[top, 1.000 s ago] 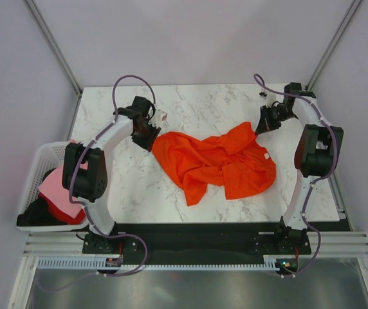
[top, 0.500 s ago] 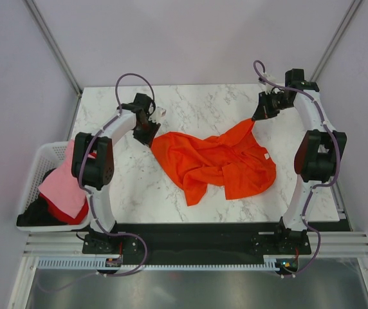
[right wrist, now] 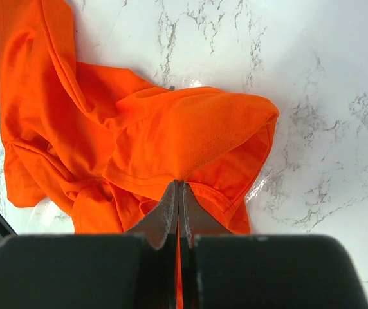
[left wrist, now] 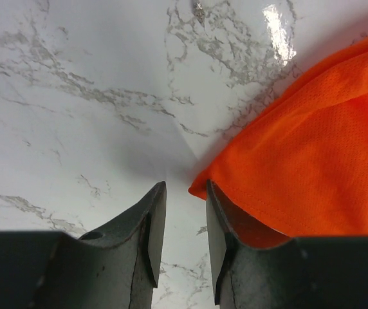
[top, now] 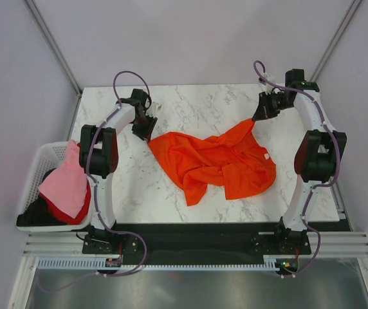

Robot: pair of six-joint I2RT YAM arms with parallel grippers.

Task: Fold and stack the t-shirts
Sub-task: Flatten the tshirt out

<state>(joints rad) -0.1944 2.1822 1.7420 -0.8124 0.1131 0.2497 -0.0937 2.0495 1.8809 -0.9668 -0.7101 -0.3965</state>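
Seen from above, nearest the arm bases on the left, a white basket (top: 44, 154) holds a pink shirt (top: 65, 187) draped over a red shirt (top: 76, 211) and a black shirt (top: 35, 216). None of them looks folded.

Beyond it, in the middle of the marble table (top: 235, 106), the orange shirt (top: 216, 161) lies crumpled into ridges. One flap trails toward the near edge, and a small white label (top: 267, 155) shows by its right side. The cloth is thin, bright mesh and looks limp.

Farther back on the left, the left gripper (left wrist: 185, 189) sits low at the orange shirt's left corner, jaws part open with a narrow gap. The corner's tip lies just at the inner face of one finger and is not pinched. The gripper seems placed there to take that corner.

Farthest back, on the right, the right gripper (right wrist: 178, 188) has its jaws pressed together on a hem, lifting the cloth into a small tent off the table.

The likely reason for both positions is to hold two far points and pull the orange shirt flat before folding. No fold is made yet.
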